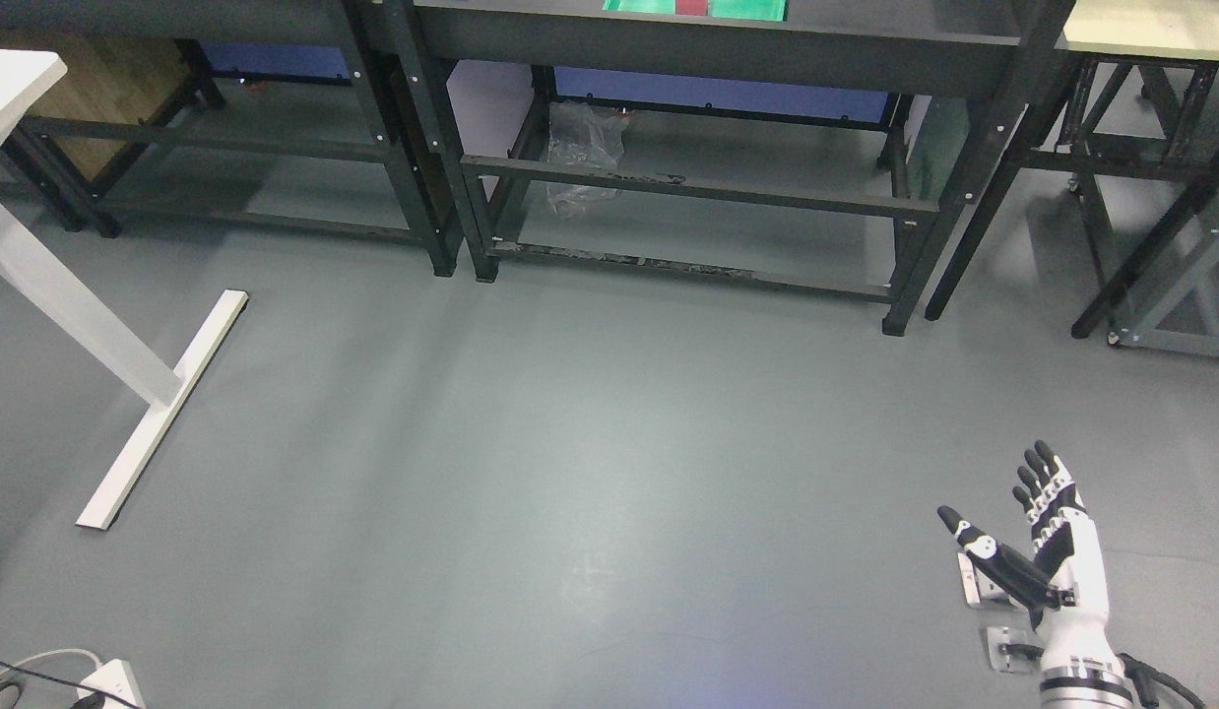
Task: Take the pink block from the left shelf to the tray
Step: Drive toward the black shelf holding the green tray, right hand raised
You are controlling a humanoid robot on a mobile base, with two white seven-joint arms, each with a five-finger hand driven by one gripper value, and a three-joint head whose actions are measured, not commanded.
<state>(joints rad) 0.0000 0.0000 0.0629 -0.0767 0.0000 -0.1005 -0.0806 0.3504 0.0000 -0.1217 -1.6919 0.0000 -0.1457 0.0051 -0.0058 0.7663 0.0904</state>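
Fingers (1048,487) of the right hand (1048,551) are spread wide and straight, thumb angled off to the side, holding nothing. That hand sits at about five o'clock in the head view, low near the bottom edge, its white forearm rising from the lower right corner over bare grey floor (570,473). No left hand shows anywhere.

At twelve o'clock, cut by the top edge, a green tray (747,8) rests on a dark metal workbench (728,49). A small reddish-pink shape (690,7) lies on or in that tray; only a sliver shows, so whether it is the pink block cannot be told. Under the bench, at about twelve o'clock from centre, a crumpled clear plastic bag (582,153) hangs behind the frame. A second dark rack (225,118) stands at ten o'clock, and a white table leg (107,345) with a long foot lies at nine o'clock. Another frame (1151,197) stands at two o'clock. A white power strip (112,681) peeks in at seven o'clock.

Judging progress: no shelf holding a block is clearly in view, the hand is empty and well apart from the furniture. The pick seems not yet begun, unless that sliver is the block already delivered. If not, approaching the shelf, grasping, carrying and placing all remain.
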